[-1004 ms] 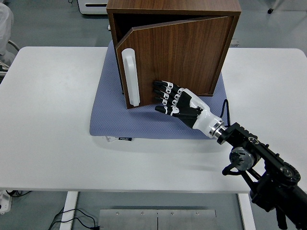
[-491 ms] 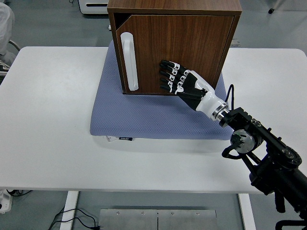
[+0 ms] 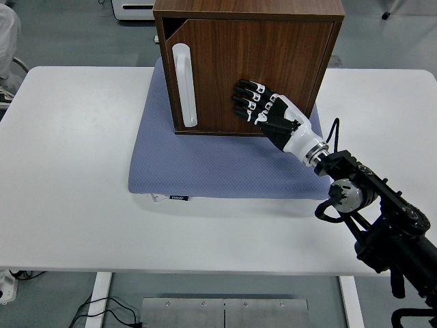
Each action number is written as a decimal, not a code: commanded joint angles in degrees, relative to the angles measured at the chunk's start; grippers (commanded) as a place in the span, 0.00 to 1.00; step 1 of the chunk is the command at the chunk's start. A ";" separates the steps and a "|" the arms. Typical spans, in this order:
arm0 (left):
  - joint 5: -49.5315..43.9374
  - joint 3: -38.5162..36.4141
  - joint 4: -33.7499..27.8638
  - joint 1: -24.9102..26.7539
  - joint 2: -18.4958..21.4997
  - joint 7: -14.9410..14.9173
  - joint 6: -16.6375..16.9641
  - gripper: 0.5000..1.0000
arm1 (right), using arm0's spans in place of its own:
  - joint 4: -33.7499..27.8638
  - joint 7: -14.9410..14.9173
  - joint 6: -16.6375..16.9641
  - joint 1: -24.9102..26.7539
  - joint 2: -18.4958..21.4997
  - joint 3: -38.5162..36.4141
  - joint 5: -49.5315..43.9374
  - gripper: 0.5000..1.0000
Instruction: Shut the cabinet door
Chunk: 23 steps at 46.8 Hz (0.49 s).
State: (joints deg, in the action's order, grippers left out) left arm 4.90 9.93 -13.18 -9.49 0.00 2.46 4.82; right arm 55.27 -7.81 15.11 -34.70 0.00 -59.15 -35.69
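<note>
Walnut cabinet (image 3: pixel 205 8) sat on blue mat (image 3: pixel 205 164) at surface (image 3: pixel 68 171) rear; door (image 3: pixel 273 61) nearly flush, interior hidden. Right robot hand (image 3: pixel 263 109) lay flat on the door, fingers extended together, gripping nothing, beside white handle (image 3: pixel 184 85).

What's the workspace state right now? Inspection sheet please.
Surface: white table, blue mat under the cabinet.
Job's things: wooden cabinet; door nearly flush, thin dark gap at its top left corner; white handle upright on the door's left side.
Clutter: nothing seen.
Grippers: right hand flat against the door, fingers extended; left not in view.
Cables: black cable looped at the right wrist; cables on the floor.
Surroundings: grey floor, white unit behind the cabinet.
</note>
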 commanded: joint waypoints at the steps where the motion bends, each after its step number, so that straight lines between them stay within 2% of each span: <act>1: 0.02 0.00 0.00 0.00 0.00 0.00 0.01 1.00 | 0.10 -0.02 -0.08 -0.20 0.00 0.08 0.27 1.00; 7: 0.02 0.00 0.00 0.00 0.00 0.00 0.01 1.00 | 0.72 0.07 1.59 0.33 0.00 0.52 0.18 1.00; 15: 0.02 0.00 0.00 0.00 0.00 0.00 0.01 1.00 | 2.64 0.25 10.20 2.61 0.00 1.40 -0.17 1.00; 23: 0.02 0.00 0.00 0.00 0.00 0.00 0.01 1.00 | 7.66 0.25 14.51 5.25 0.00 1.84 0.01 1.00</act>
State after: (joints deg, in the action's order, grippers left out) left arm 4.90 9.93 -13.19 -9.49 0.00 2.47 4.84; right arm 61.67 -7.55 28.49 -30.20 0.00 -57.29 -35.79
